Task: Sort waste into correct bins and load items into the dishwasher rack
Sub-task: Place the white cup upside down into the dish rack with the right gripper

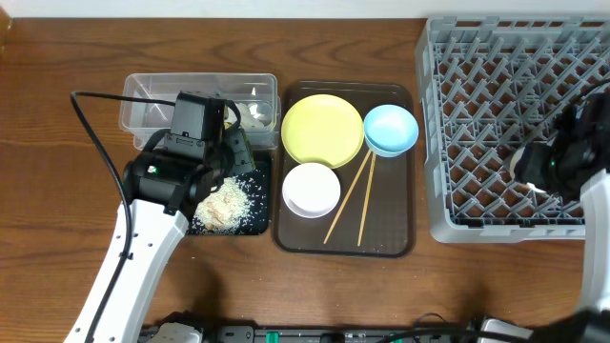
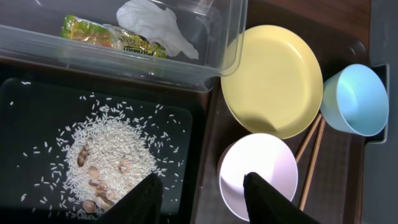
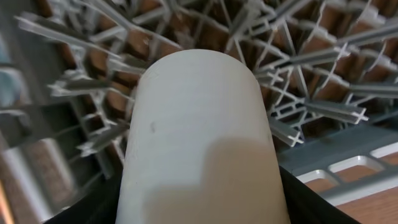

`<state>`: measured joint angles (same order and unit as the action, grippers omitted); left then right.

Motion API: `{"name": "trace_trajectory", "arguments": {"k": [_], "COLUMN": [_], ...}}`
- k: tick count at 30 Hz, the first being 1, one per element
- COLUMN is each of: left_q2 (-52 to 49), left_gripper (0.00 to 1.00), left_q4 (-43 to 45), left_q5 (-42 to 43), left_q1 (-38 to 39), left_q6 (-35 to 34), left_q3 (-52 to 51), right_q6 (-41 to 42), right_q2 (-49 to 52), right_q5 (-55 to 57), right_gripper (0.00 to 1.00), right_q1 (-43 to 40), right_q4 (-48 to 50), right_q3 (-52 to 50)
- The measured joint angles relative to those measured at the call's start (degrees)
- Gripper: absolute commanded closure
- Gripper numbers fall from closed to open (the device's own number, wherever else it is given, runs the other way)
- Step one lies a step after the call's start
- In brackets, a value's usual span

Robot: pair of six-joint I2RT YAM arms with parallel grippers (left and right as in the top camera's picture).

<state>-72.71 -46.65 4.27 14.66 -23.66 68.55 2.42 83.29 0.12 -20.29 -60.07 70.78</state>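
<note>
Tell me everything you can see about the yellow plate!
The yellow plate is round, pale yellow and smooth like plastic, with a low rim. It is empty and lies flat, face up, on the dark brown tray. The light blue bowl sits close beside its right edge, the white bowl just in front, and the chopsticks point toward it.

Rice scraps [image 2: 106, 155] lie in black tray [image 2: 25, 118], wrapper [image 2: 112, 37] and paper [image 2: 155, 25] in clear tub [image 2: 124, 65], white cup [image 3: 199, 143] over rack [image 1: 434, 133].

Tub [image 2: 124, 62]: clear glossy plastic. Black tray [image 2: 31, 124]: matt. Rack [image 1: 437, 133]: grey moulded plastic. Cup [image 3: 199, 137]: smooth matt white. Plate [image 2: 273, 81]: smooth, slight sheen. Chopsticks [image 2: 314, 162]: bare wood. Bench [image 1: 57, 48]: grained wood.
</note>
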Motion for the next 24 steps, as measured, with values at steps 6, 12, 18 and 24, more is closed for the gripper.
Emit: {"name": "trace_trajectory", "arguments": {"k": [6,12,18,24], "left_q2": [-0.02,-0.04,-0.04,-0.04], "left_gripper": [0.51,0.51,0.5,0.47], "left_q4": [-0.02,-0.04,-0.46,-1.68], "left_q5": [-0.02,0.0,-0.02,-0.04], "left_q1": [0.0,0.0,0.0,0.0], "left_q6": [-0.02,-0.02,0.0,0.09], "left_q3": [0.0,0.0,0.0,0.0], "right_q6": [0.0,0.0,0.44,0.37], "right_q2": [5.62,9.55,10.84,10.84], "right_q5": [1.25,0.26,-1.99,-5.11], "right_gripper": [0.9,0.44,0.01,0.01], "right_q1": [-0.26,-0.26,-0.26,-0.26], "right_q4": [0.81,1.36,1.4,1.9], "right_q3": [0.0,0.0,0.0,0.02]}}
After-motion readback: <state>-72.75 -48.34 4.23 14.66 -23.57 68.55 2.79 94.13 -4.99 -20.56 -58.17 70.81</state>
